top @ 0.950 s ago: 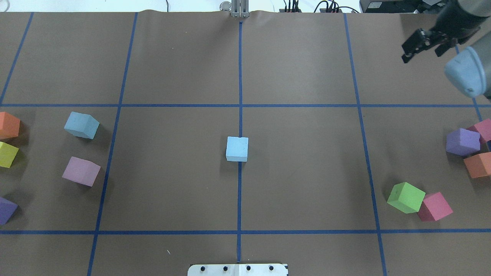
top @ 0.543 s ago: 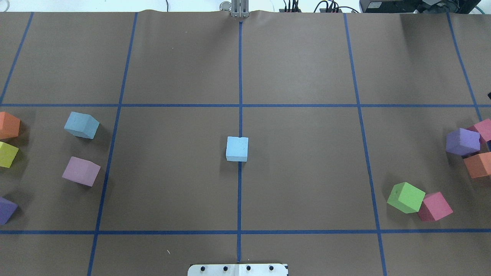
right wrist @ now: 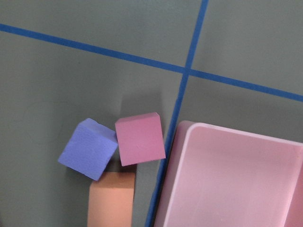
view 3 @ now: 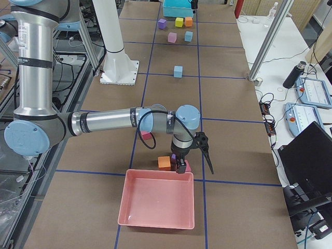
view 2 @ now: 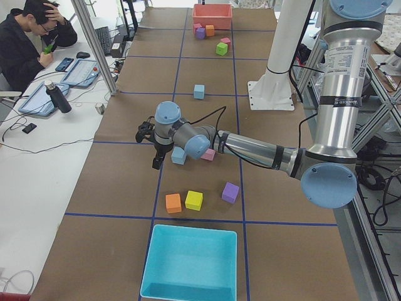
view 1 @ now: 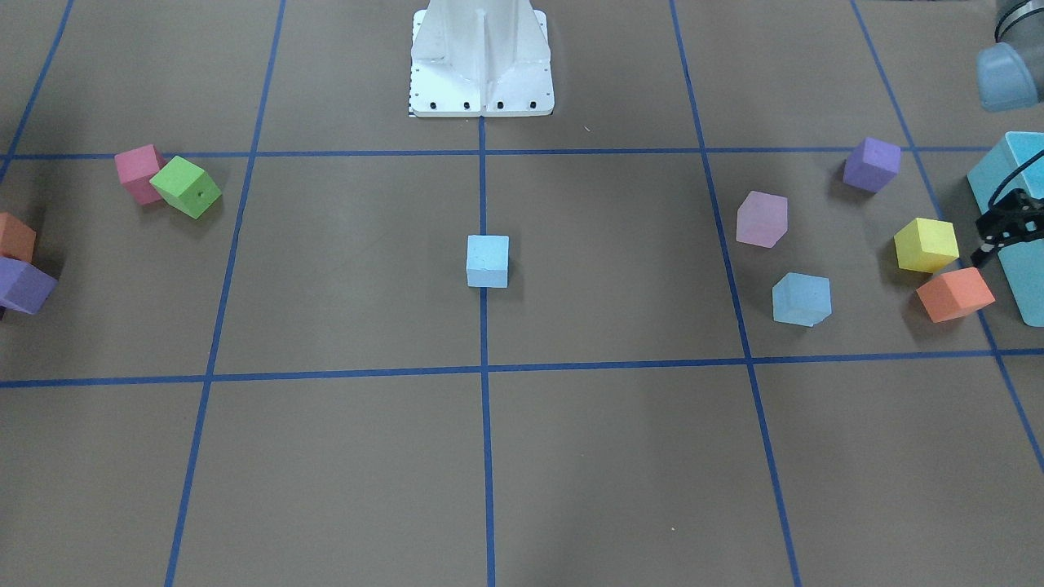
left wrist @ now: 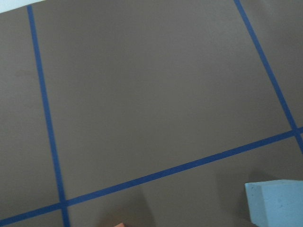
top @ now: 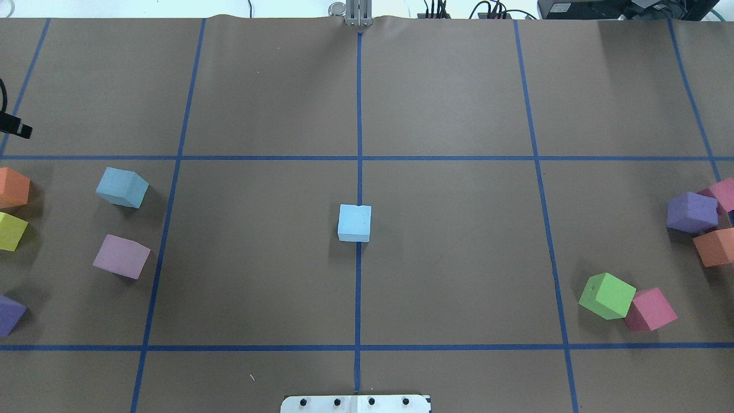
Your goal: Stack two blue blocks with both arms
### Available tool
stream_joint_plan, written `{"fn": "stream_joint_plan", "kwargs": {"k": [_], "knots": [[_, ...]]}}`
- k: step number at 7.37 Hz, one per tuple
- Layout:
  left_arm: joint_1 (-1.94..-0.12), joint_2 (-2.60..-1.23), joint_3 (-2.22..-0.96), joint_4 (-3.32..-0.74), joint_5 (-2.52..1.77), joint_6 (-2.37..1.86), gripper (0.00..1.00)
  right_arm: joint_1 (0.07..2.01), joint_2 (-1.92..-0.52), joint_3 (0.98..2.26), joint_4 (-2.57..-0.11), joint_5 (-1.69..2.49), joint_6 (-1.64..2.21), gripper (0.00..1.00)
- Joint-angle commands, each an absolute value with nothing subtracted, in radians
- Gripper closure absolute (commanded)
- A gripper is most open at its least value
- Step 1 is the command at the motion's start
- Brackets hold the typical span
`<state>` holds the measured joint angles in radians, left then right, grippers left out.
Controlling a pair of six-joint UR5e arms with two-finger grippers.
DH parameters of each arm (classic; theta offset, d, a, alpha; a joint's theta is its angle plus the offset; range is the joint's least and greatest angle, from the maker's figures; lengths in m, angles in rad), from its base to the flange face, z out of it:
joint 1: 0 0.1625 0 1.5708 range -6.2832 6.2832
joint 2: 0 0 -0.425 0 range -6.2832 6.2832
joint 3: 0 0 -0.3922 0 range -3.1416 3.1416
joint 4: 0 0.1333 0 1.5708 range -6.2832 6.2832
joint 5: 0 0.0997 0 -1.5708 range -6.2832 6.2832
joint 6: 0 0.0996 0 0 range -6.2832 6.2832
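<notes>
Exterior front-facing shows left tool (view 1: 984, 242) gaping, empty; right tool (view 3: 196, 170): cannot tell.

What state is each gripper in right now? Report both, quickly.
Left gripper: open, holding nothing.
Right gripper: open, holding nothing; it shows only in the exterior right view.
</notes>
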<state>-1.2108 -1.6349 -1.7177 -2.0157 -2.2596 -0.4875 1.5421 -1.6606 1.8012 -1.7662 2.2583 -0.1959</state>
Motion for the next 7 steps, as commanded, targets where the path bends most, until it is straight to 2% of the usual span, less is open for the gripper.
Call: {"fn": "stream_joint_plan", "kwargs": {"k": [1, 4, 7], "knots": [[-1.091, -1.644, -1.718, -2.094, -2.253, -0.743, 0.02, 1.560, -1.675, 1.796, -1.766, 2.263, -0.199, 0.00], [-0.909, -1.679, -1.691, -2.146, -2.087, -0.937, 0.02, 1.560, -1.681, 1.796, -1.766, 2.263, -0.201, 0.00], [-0.890, -1.687, -1.666, -2.161, -2.057, -0.886, 0.02, 1.560, -1.681, 1.796, -1.764, 2.261, -0.201, 0.00]]}}
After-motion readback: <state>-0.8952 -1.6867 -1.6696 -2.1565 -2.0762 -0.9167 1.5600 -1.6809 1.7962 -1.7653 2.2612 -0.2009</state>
